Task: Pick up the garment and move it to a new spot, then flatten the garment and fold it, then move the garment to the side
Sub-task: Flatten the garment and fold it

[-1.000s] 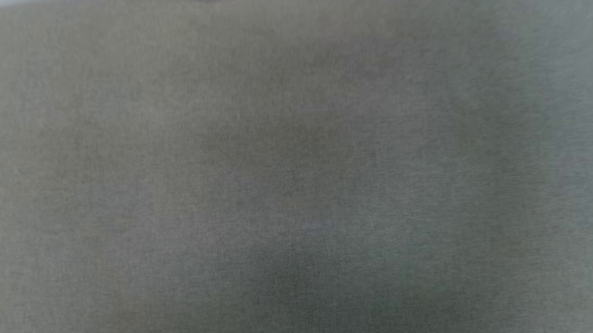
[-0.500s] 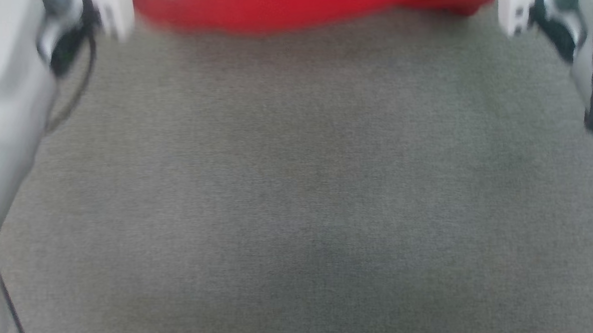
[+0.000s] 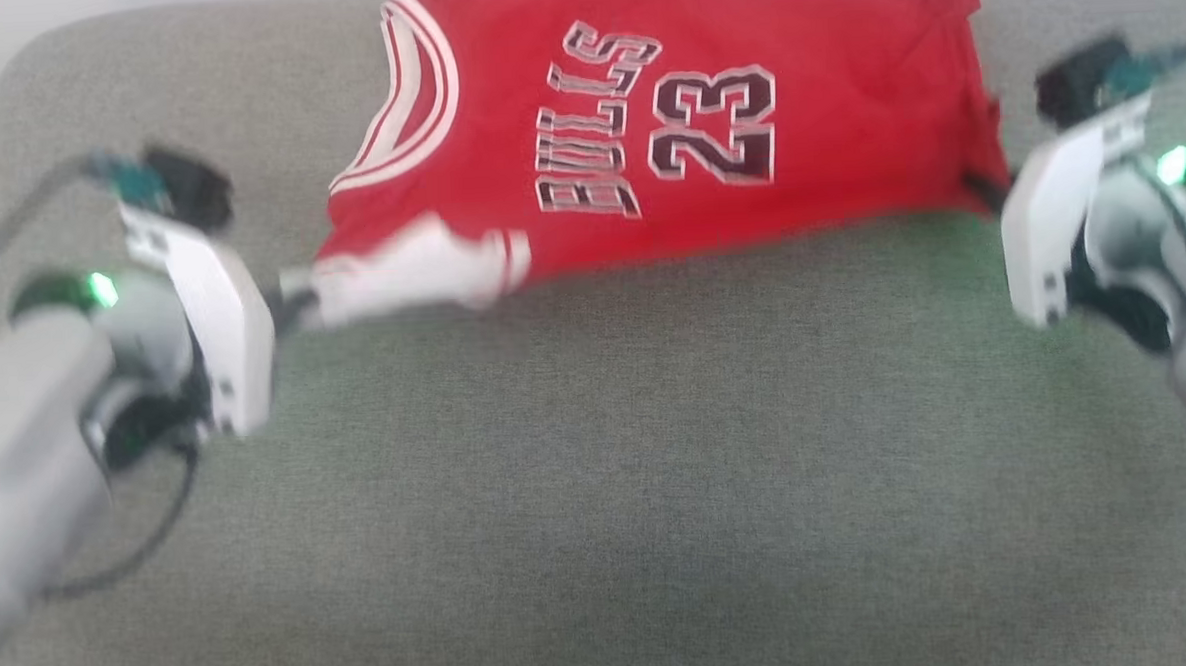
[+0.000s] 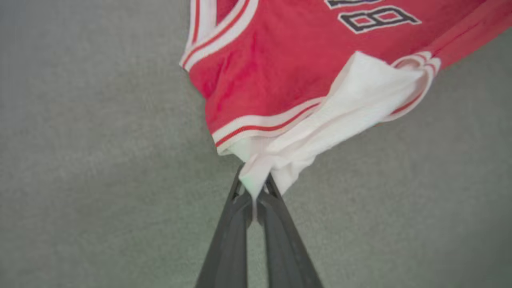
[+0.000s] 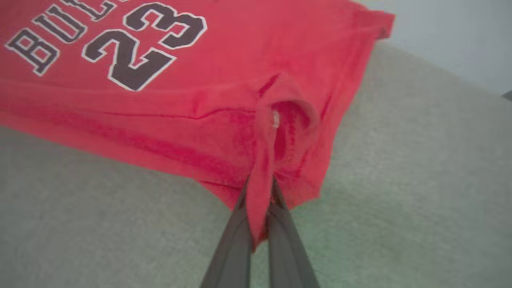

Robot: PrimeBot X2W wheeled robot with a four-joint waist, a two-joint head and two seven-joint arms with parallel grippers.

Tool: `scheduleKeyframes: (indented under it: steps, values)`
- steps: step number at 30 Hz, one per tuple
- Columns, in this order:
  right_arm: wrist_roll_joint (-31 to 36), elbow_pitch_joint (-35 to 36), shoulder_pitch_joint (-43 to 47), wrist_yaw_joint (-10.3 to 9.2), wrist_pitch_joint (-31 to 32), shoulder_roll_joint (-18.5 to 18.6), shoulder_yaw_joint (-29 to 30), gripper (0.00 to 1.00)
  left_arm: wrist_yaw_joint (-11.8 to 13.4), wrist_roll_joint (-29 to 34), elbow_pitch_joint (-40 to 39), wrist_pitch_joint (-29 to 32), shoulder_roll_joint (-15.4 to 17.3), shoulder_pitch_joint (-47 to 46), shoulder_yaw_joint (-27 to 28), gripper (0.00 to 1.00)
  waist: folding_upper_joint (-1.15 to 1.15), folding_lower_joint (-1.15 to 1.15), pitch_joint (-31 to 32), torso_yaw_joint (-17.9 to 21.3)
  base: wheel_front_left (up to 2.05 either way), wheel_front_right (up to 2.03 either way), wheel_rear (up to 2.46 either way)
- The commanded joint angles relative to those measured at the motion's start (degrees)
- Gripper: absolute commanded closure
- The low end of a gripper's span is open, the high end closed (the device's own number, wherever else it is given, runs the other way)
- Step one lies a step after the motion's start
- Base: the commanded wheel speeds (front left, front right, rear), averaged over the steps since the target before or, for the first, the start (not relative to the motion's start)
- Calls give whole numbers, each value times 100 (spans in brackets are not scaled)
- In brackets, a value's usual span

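Left gripper [image 4: 253,187] pinches white sleeve [image 4: 360,92], garment [image 3: 804,114] nine o'clock; right gripper [image 5: 261,188] clamps red edge [image 5: 288,120], three o'clock; grey cushion [image 3: 598,453] beneath.

Head looks down, wrists close, all sharing the garment [image 3: 844,112]

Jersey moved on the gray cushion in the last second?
Yes. The garment has come down into the head view, and the whole picture shifted: the camera moved, but the grippers holding the garment moved too.
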State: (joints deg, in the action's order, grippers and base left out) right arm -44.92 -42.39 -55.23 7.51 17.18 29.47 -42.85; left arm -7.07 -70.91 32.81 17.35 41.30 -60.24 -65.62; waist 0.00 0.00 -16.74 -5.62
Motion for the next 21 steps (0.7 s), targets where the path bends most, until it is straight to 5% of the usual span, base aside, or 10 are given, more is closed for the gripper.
scheduleKeyframes:
  steps: [1,13,21]
  values:
    - [-58,99,169,-4,72,101,-27,100,82,-36,-74,29,60,145,-21,100,0,0,22,6,0,0,0]
    - [-595,2074,2349,-5,1136,1151,401,100,1325,-606,-2292,112,969,1911,-322,100,0,0,86,52,0,0,0]
    - [-569,3133,3732,-5,1711,1417,1237,100,1928,-729,-3263,40,1436,2598,-439,100,0,0,88,86,0,0,0]
